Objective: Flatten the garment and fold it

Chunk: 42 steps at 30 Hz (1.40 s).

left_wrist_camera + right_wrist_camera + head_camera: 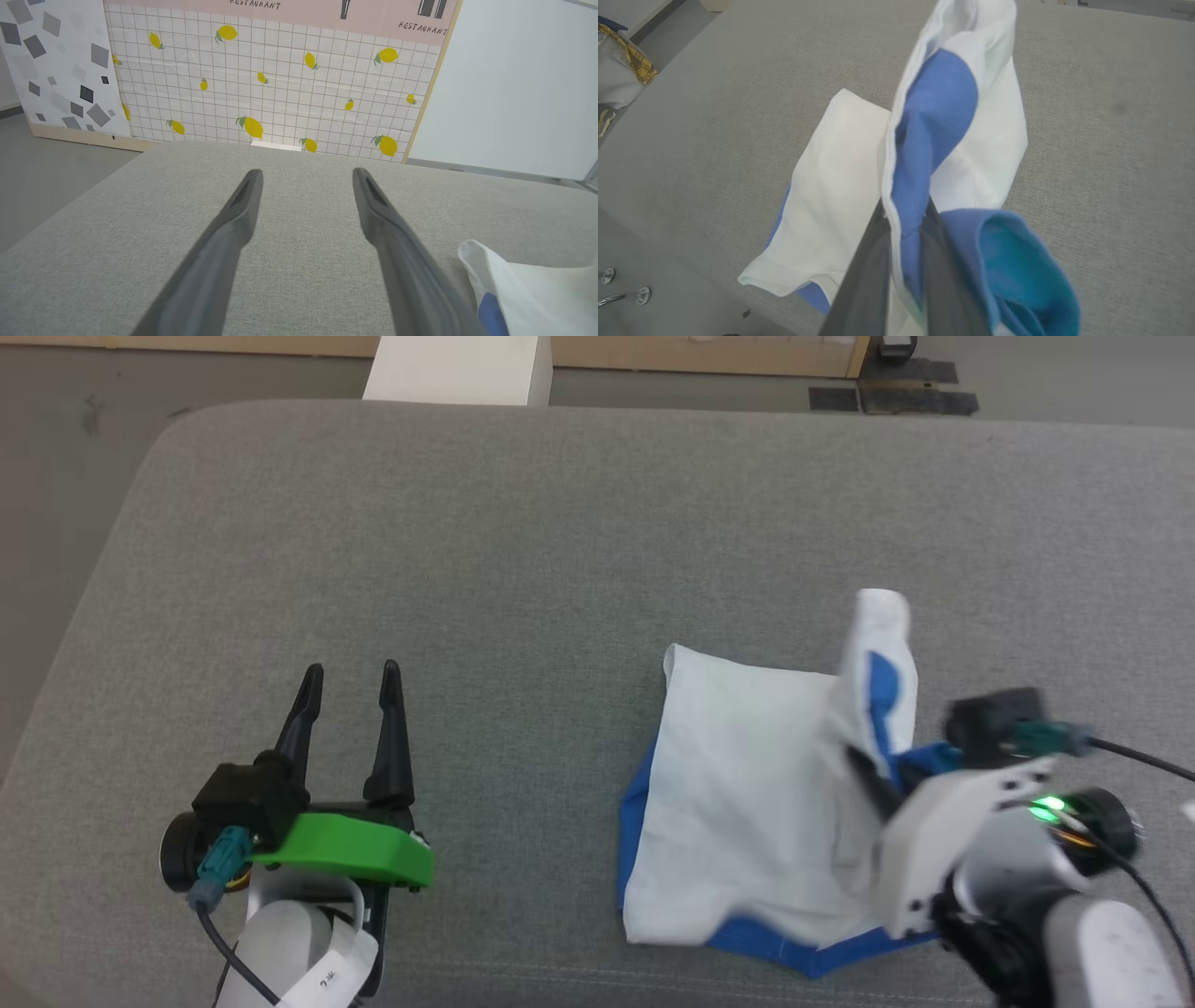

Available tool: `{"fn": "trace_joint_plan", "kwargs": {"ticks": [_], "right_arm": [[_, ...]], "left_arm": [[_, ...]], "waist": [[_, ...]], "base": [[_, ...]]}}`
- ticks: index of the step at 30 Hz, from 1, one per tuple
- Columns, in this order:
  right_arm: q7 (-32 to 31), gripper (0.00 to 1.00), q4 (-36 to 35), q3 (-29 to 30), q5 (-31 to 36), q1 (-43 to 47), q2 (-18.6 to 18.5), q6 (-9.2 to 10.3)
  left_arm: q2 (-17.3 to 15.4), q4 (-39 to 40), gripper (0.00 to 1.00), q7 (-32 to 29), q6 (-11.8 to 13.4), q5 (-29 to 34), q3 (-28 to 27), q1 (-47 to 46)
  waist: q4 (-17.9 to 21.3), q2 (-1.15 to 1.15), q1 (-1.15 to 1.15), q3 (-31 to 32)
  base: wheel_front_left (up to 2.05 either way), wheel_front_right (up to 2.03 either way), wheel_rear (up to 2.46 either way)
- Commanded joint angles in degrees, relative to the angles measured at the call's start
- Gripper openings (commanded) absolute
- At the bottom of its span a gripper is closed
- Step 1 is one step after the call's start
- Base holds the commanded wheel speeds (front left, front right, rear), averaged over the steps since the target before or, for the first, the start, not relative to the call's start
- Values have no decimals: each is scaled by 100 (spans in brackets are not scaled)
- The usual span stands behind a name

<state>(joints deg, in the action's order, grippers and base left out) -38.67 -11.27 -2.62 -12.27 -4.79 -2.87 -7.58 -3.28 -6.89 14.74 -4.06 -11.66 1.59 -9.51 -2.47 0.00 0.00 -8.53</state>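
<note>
The garment (747, 775) lies mostly flat on the right half of the grey surface (467, 569), close to its front edge. The right gripper (873, 775) is clamped on a fold of its white and blue cloth, lifting that part clear. The left gripper (352, 670) hovers well apart from it, fingers spread and empty. Nothing pins the resting part, so a pull is likely to drag the whole garment and rumple it, or slide it over the near edge. The pinch looks narrow, so the fold may slip out or twist. On the lemon-patterned panel (261, 93) "RESTAURANT" reads twice. A label (327, 975) on the left arm is too small to read, and no lettering shows on the garment.
</note>
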Motion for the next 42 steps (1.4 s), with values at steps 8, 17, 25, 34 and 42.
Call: {"fn": "trace_joint_plan", "kwargs": {"ticks": [8, 17, 25, 34, 42], "right_arm": [[-227, 0, 878, -1188, 62, -845, -1, 9], [-240, 0, 2365, -1625, -141, -1564, -1, 9], [231, 100, 2514, -1737, -807, -1694, -1, 9], [2222, 100, 964, -1152, -1484, -1183, -1, 9], [3232, 100, 820, 264, -1601, -414, 0, 9]], "left_arm": [[30, 9, 100, 26, -79, -40, 102, -258], [36, -17, 100, 26, -97, -76, 118, -363], [38, -80, 100, 26, -103, -76, 47, -342], [39, -101, 100, 26, -144, -26, -65, -213], [39, -66, 100, 26, -172, 2, -101, -142]], "waist": [[-282, 0, 0, -290], [-492, 0, 0, -499], [-388, 0, 0, -411], [-84, 0, 0, -127], [124, 0, 0, -63]], "base": [[0, 0, 0], [0, 0, 0], [0, 0, 0], [0, 0, 0], [0, 0, 0]]}}
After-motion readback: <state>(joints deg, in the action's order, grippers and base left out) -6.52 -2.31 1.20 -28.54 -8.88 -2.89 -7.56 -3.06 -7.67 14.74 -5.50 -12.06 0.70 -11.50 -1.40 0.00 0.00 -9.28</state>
